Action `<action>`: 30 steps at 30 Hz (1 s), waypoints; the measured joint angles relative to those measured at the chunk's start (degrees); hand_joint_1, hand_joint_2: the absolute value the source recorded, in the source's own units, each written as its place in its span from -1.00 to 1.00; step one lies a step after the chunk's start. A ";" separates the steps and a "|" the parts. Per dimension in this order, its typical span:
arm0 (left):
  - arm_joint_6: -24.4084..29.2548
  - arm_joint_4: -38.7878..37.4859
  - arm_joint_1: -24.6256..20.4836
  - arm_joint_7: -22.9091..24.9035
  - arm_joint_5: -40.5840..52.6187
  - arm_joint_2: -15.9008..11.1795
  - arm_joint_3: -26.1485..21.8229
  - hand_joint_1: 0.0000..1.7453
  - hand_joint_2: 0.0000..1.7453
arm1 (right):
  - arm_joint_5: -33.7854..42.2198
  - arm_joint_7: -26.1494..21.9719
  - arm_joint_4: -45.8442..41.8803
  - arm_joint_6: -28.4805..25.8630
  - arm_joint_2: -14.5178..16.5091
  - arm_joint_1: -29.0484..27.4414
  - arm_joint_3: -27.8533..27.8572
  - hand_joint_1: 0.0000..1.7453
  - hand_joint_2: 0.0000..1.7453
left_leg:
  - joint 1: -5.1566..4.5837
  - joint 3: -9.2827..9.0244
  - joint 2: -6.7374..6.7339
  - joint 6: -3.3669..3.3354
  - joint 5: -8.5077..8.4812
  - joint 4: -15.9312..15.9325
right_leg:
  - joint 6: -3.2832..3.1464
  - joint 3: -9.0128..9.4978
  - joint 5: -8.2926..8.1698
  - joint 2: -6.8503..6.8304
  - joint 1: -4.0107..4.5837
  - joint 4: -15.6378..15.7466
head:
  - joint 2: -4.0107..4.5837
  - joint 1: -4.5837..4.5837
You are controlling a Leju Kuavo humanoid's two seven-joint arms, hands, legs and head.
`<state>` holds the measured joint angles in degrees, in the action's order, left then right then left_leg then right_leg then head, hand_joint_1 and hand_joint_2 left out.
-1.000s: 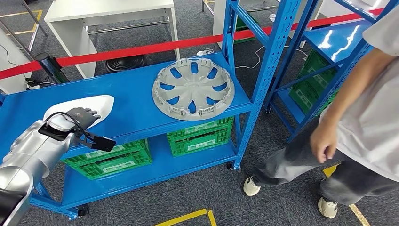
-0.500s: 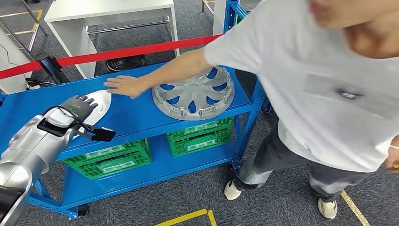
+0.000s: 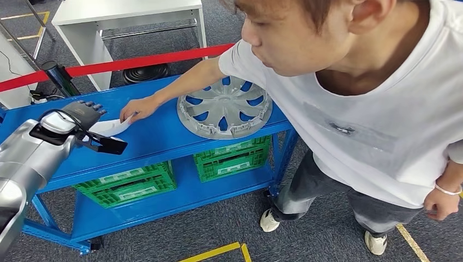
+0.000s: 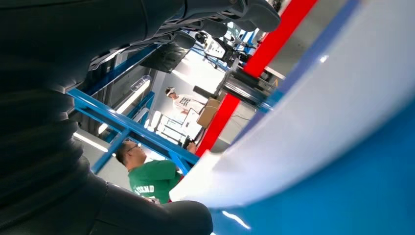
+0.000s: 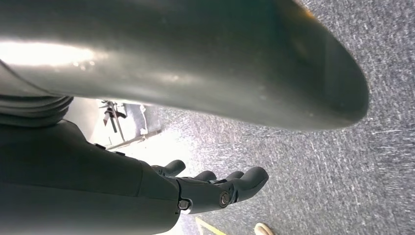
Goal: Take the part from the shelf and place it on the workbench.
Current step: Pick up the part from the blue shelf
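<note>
The blue shelf (image 3: 158,136) carries a white part (image 3: 112,126) just beside a grey wheel cover (image 3: 225,106). The left hand (image 3: 82,113) lies over the part, grasp unclear; a person's hand (image 3: 139,108) steadies it. The right hand (image 5: 215,188) hangs slack, holding nothing.

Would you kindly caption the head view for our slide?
Left robot hand over white plastic part on blue metal shelf; person's hand touches it.
</note>
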<state>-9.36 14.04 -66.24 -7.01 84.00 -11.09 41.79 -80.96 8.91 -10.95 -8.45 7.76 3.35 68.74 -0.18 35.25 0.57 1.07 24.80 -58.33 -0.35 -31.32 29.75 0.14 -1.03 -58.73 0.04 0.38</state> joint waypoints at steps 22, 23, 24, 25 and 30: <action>-1.04 0.81 -0.45 -2.76 -0.08 -4.21 0.00 -1.00 1.00 | -0.74 0.00 0.00 0.01 0.42 -0.01 0.00 -1.00 -1.00 | 0.00 0.00 -0.01 0.00 0.00 0.01 | 0.00 0.01 0.00 0.01 -0.01 0.00 | 0.01 -0.01; -1.09 0.80 -0.04 -2.75 -0.06 -4.28 0.00 -1.00 1.00 | -0.79 0.00 0.00 0.01 0.43 -0.01 0.00 -1.00 -1.00 | 0.00 0.00 -0.01 0.00 0.00 0.01 | 0.00 0.01 0.00 0.01 -0.01 0.00 | 0.01 0.00; -1.10 0.80 0.36 -2.76 -0.04 -4.41 0.00 -1.00 1.00 | -0.84 0.00 0.00 0.01 0.44 -0.02 0.00 -1.00 -1.00 | -0.01 0.00 -0.01 0.00 0.00 0.01 | 0.00 0.01 0.00 0.02 0.00 0.00 | 0.00 0.00; -1.04 0.80 0.73 -2.81 -0.03 -4.62 0.00 -1.00 1.00 | -0.92 0.00 0.00 -0.01 0.45 -0.03 0.00 -1.00 -1.00 | -0.01 0.00 -0.01 0.00 0.00 0.01 | 0.00 0.01 0.00 0.02 0.00 0.00 | 0.00 0.00; 0.01 0.80 2.97 -3.63 0.06 -6.35 0.26 -1.00 1.00 | -1.25 0.01 0.00 -0.01 0.48 -0.14 0.00 -1.00 -1.00 | -0.01 -0.01 -0.04 0.01 0.01 0.01 | 0.00 -0.02 0.01 0.05 0.01 0.00 | 0.00 0.02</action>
<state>-9.34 14.85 -63.27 -10.64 84.06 -17.44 42.05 -82.20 8.92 -10.95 -8.46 8.24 3.22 68.74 -0.19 35.24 0.53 1.08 24.81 -58.32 -0.36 -31.35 29.76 0.19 -1.03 -58.73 0.04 0.39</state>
